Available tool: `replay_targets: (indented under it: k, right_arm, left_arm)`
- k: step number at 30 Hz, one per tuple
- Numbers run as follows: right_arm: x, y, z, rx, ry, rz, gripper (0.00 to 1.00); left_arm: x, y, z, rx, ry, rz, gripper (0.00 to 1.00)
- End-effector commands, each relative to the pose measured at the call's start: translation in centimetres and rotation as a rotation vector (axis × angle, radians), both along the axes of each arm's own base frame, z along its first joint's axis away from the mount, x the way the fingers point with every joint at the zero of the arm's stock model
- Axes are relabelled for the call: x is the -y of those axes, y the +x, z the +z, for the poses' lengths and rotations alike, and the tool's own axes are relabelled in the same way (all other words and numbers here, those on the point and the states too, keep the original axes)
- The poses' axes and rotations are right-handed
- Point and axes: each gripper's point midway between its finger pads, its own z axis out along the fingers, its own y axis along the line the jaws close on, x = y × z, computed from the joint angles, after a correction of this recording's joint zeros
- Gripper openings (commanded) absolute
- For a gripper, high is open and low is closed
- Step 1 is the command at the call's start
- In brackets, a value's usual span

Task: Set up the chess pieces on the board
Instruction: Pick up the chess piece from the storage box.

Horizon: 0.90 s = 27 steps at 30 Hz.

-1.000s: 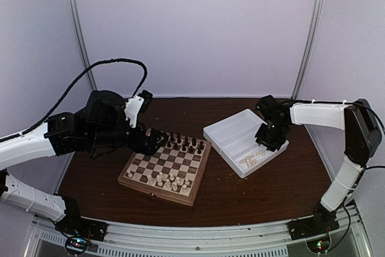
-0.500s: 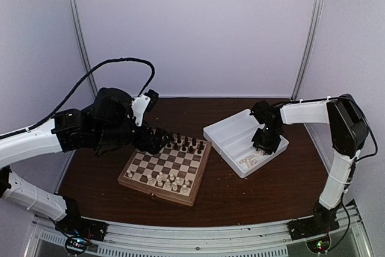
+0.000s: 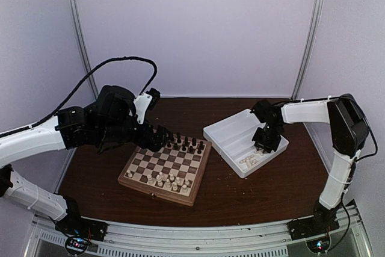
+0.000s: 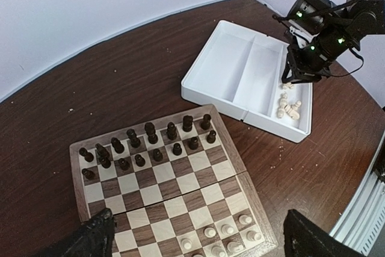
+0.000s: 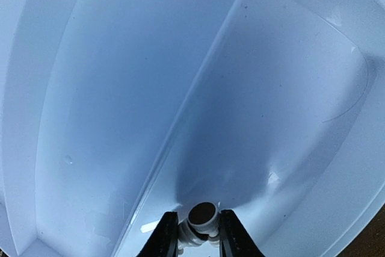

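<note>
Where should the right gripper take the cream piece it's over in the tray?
Probably across the round collar just under its dark felt base, coming straight down as the right gripper does. The cream piece shows its base up toward the wrist camera, so its round sides face the fingers. Keep clear of the tray's divider beside it.

Soft, even light falls from overhead, bright enough but flat. The dark table [image 3: 252, 191] shows only a dull sheen, and the board [image 3: 143, 162] and white tray [image 3: 227, 128] throw faint shadows. From above the picture is grainy and the small figures smear. The left wrist view is sharper, though the table's far edge bows. Close in, the tray looks bluish, a broad grey shadow spreading from the right gripper [image 5: 200, 228] and its chess piece [image 5: 203, 213], with small glints nearby.
</note>
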Motion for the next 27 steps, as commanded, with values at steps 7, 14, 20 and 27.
replay_targets:
  k: [7, 14, 20, 27]
  right_arm:
    - [0.4, -0.5, 3.7, 0.052, 0.037, 0.068, 0.32]
    - [-0.5, -0.4, 4.0, 0.089, 0.141, 0.098, 0.32]
    - [0.0, -0.4, 3.2, 0.065, 0.160, 0.083, 0.32]
    - [-0.2, -0.6, 2.3, 0.034, 0.194, -0.021, 0.33]
  left_arm:
    - [1.7, 1.4, 0.8, 0.015, -0.020, -0.017, 0.98]
    - [3.7, 2.1, -0.2, -0.012, -0.038, -0.045, 0.98]
    - [5.1, 2.5, -0.2, -0.029, -0.058, -0.068, 0.98]
    - [4.9, 2.7, -0.2, -0.014, -0.048, -0.063, 0.98]
